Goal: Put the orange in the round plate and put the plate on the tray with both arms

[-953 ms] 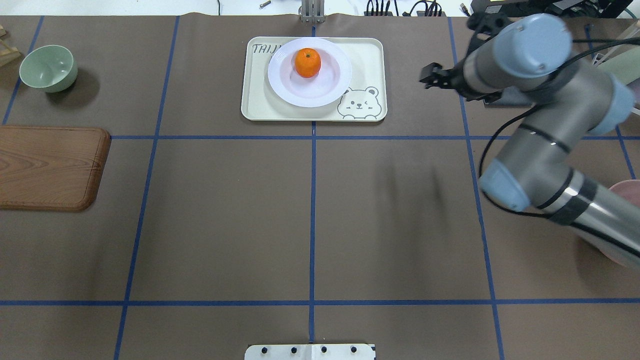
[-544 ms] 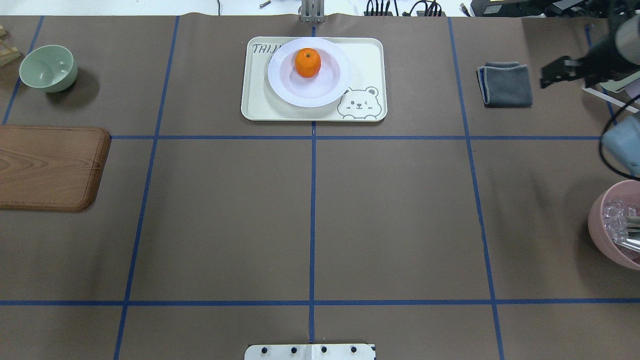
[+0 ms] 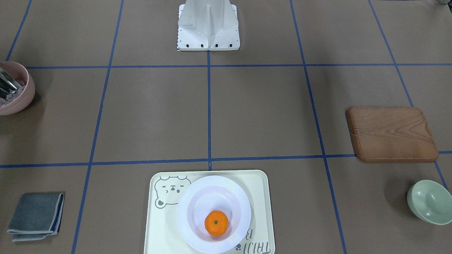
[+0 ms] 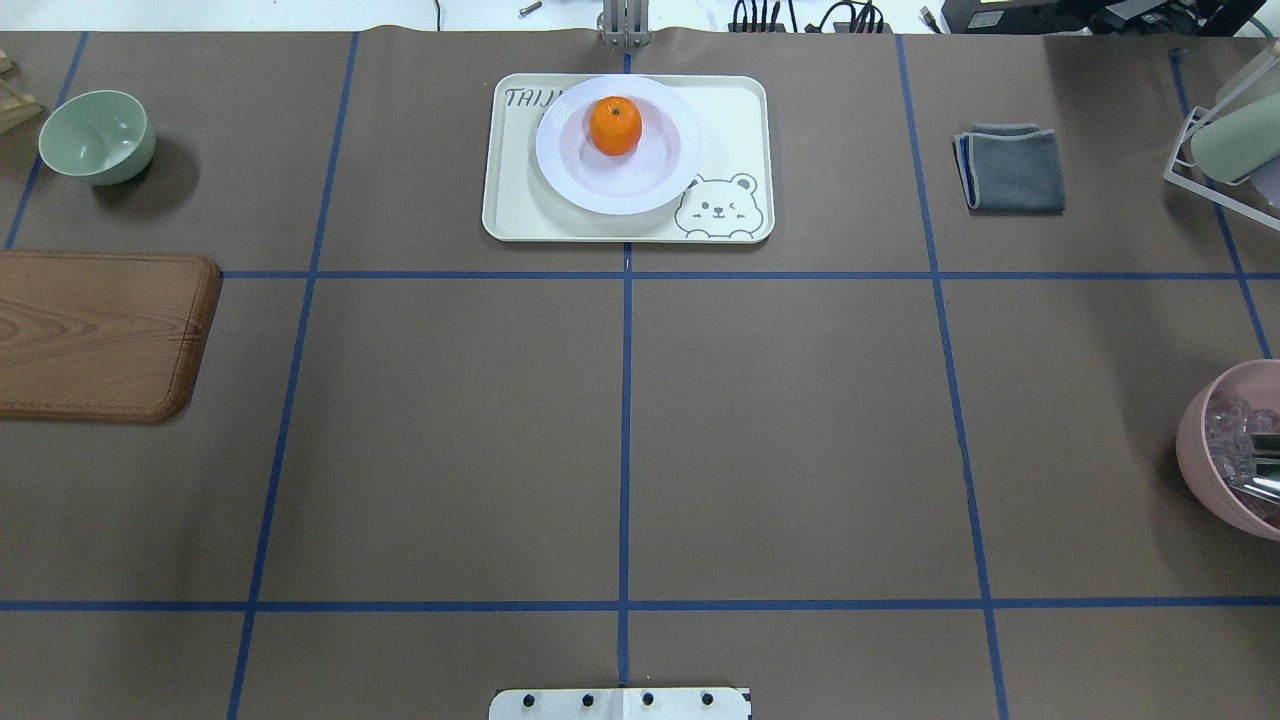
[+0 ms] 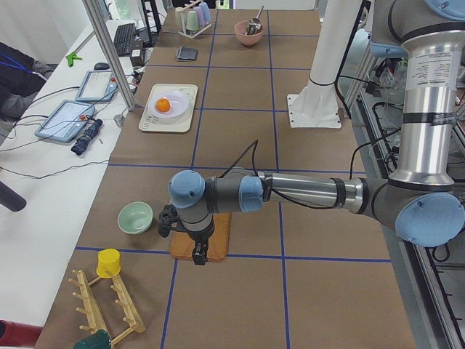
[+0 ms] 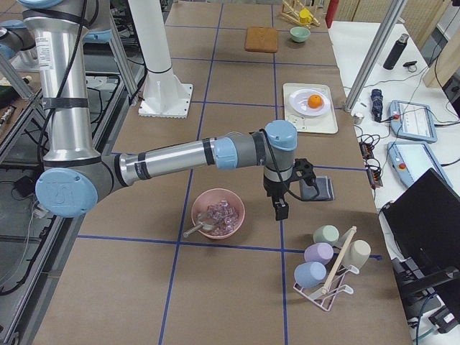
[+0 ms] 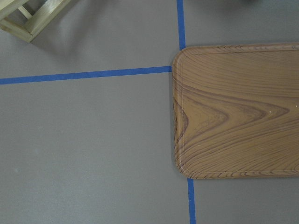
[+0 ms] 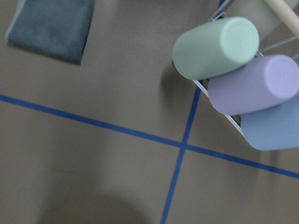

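Right arm (image 6: 180,154) has left the overhead view. Left gripper (image 5: 197,254) and right gripper (image 6: 279,210) hang at opposite table (image 4: 450,450) ends, clear of work, I judge; jaws apart or together, I cannot tell. Far edge: orange (image 4: 614,125) in round plate (image 4: 560,165), plate on tray (image 4: 735,110).

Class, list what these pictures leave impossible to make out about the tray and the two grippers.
1. Lettering on the tray: in the overhead view the round plate covers most of it; in the front-facing view the bottom edge cuts part off.
2. The left gripper and right gripper: seen only in side views, small; how far open cannot be told.
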Controlling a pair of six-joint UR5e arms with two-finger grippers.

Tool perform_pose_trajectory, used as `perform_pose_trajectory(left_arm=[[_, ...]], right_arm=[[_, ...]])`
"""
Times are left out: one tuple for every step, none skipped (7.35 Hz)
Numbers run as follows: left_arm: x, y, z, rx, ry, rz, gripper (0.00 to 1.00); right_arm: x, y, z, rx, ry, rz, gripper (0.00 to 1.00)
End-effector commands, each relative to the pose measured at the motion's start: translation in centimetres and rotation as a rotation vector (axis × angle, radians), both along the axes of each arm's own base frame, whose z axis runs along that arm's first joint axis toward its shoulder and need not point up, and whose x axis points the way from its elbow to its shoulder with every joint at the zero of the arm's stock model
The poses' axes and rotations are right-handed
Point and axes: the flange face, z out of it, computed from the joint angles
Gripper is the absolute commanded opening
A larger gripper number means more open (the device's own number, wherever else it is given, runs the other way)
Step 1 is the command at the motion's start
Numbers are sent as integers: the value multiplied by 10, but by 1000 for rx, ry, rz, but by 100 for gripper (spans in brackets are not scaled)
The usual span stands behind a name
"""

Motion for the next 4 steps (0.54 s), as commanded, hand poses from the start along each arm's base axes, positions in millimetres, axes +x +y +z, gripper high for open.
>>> perform_pose_trajectory(left_arm=[[0, 1, 2, -2, 0, 0, 99], [0, 1, 2, -2, 0, 0, 99], [0, 1, 2, -5, 0, 0, 99], [0, 1, 2, -4, 0, 0, 99]], right_arm=[[17, 14, 10, -63, 3, -32, 100], [17, 18, 22, -94, 3, -26, 100], [19, 19, 17, -82, 4, -22, 100], [22, 22, 25, -104, 6, -11, 100]])
